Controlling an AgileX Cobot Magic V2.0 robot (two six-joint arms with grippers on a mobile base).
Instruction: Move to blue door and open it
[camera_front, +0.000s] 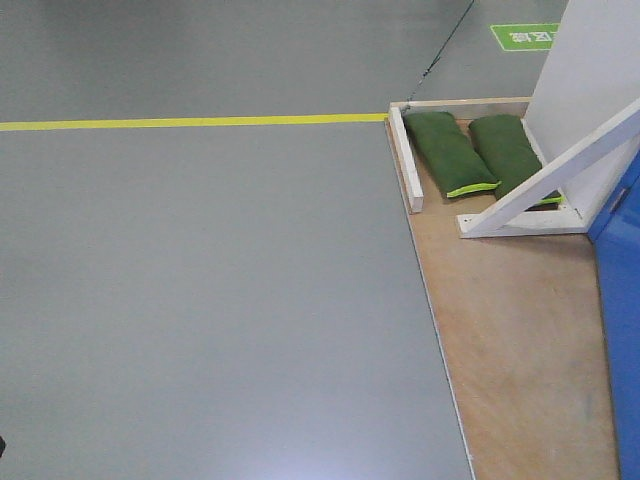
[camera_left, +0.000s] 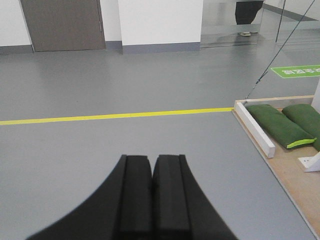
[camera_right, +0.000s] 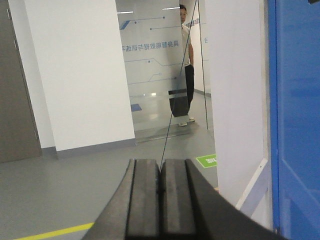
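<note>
Right wrist | blue door (camera_right: 295, 120) right of right gripper (camera_right: 160, 167) | jaws together

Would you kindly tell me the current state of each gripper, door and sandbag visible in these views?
left gripper: shut, holding nothing.
right gripper: shut, holding nothing.
blue door: looks closed; handle and latch are out of view.
grey door: closed.
green sandbags: lying flat, side by side, on the wooden base.
</note>
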